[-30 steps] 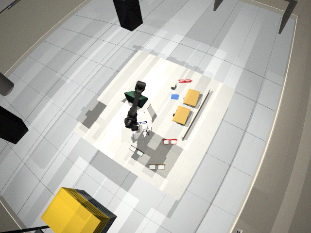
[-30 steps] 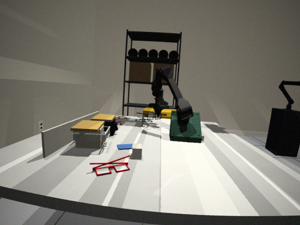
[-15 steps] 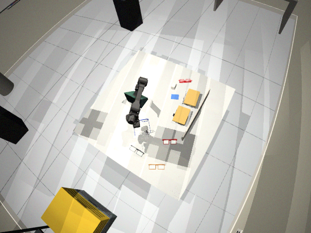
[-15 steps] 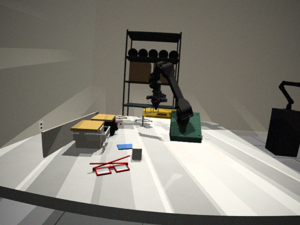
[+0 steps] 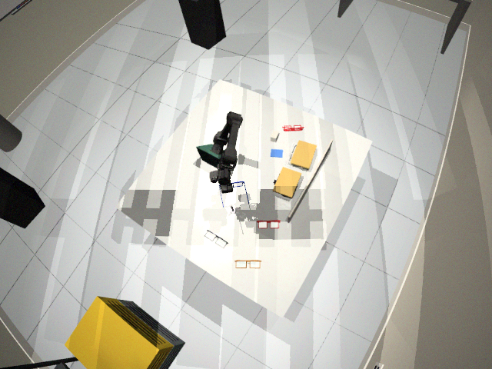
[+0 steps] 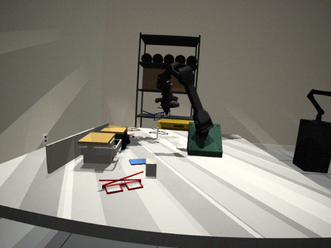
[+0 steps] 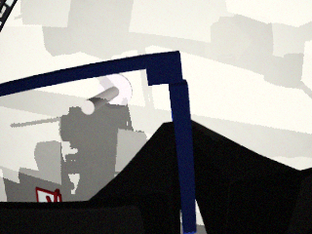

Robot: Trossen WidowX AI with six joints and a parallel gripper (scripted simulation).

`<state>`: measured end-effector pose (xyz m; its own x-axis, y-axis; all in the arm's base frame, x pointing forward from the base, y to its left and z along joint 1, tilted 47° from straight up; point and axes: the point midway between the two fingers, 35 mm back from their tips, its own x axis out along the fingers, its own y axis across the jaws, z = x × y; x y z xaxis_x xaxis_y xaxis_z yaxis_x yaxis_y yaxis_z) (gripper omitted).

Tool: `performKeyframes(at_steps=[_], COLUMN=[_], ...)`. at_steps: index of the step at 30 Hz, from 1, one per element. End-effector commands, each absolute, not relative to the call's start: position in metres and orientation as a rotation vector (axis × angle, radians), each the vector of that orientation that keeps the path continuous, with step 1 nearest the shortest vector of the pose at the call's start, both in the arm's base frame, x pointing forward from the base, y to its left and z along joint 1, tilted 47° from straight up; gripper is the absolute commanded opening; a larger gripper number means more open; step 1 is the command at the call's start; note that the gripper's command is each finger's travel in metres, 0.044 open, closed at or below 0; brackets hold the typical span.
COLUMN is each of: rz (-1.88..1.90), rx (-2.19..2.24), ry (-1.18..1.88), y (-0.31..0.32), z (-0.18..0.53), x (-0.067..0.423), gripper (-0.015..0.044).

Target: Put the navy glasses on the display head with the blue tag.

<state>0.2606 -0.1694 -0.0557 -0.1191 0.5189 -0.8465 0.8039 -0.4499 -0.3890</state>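
The navy glasses [image 5: 240, 182] [image 6: 154, 117] [image 7: 182, 104] are in the air with temples spread. My gripper [image 5: 226, 191] [image 6: 167, 113] [image 7: 177, 132] is shut on them, apparently at the front frame; the exact contact is hidden. One temple crosses the upper left of the wrist view. Two blocks with orange tops, apparently the display heads, stand on the table: a light one [image 5: 303, 154] [image 6: 96, 138] and a dark one [image 5: 287, 182] [image 6: 114, 129]. The blue tag [image 5: 276, 152] [image 6: 137, 161] lies flat beside the light one. A thin pale frame is around the light block. My gripper is away from both.
A white post [image 6: 157, 133] [image 7: 103, 98] stands below the glasses. Black glasses [image 6: 158, 132], red glasses [image 5: 268, 224] and orange glasses [image 5: 247, 264] lie around it. Other red glasses [image 5: 293, 127] [image 6: 122, 184] and a beige cube [image 5: 274, 136] [image 6: 151, 168] lie near the tag. A low wall [image 5: 311, 178] [image 6: 64, 151] runs behind the blocks.
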Motion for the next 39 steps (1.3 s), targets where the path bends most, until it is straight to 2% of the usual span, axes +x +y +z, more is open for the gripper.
performKeyframes(at_steps=[1,20,39], rz=[-1.61,-1.568,-1.468], rx=[1.87,1.804,1.793], ry=[1.449,1.26,1.088], y=[-0.162,-0.121,-0.07], z=[-0.041,0.038,0.108], x=[0.264,0.283,0.277], gripper=[0.0,0.0,0.0])
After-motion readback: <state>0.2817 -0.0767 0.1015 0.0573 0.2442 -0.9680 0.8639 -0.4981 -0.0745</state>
